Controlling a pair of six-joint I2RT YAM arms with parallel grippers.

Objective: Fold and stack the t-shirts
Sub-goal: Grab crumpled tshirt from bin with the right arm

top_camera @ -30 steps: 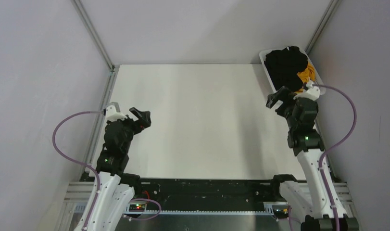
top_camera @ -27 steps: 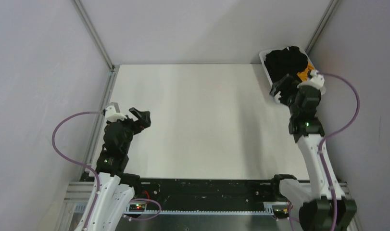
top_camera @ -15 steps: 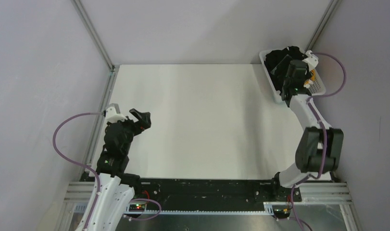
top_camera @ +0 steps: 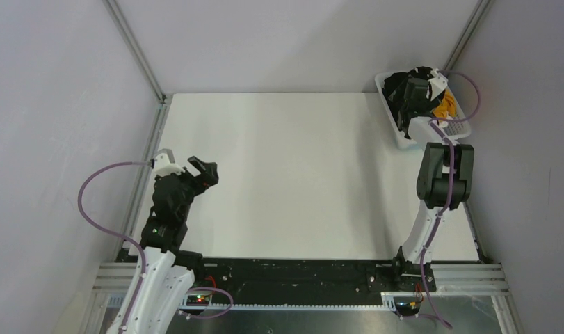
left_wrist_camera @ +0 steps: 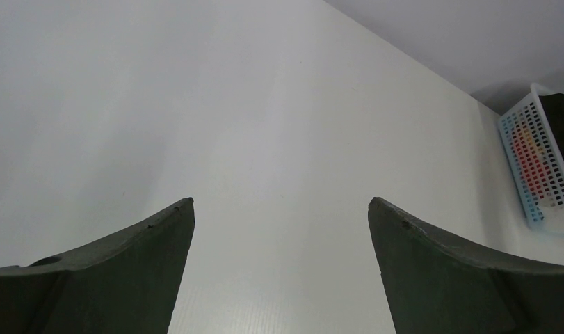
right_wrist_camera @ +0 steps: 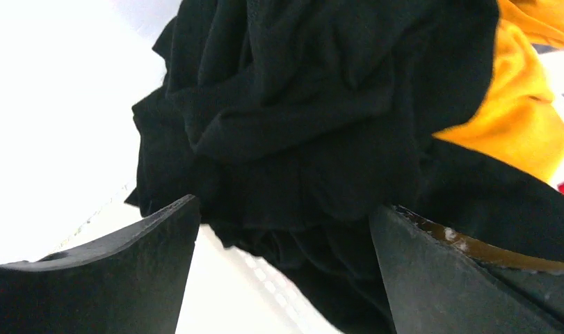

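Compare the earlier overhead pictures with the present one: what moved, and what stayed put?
The right arm stretched away from its base towards the far right corner, carrying the right tool over the black t-shirt in the basket. The tool is open and holds nothing yet. The left arm, the open left tool and the basket stayed as they were.

A white plastic lattice basket [left_wrist_camera: 537,177] sits at the far right corner of the white table [top_camera: 279,188], which plain grey walls [top_camera: 300,42] enclose on three sides and a metal frame [top_camera: 307,316] borders along its near edge.
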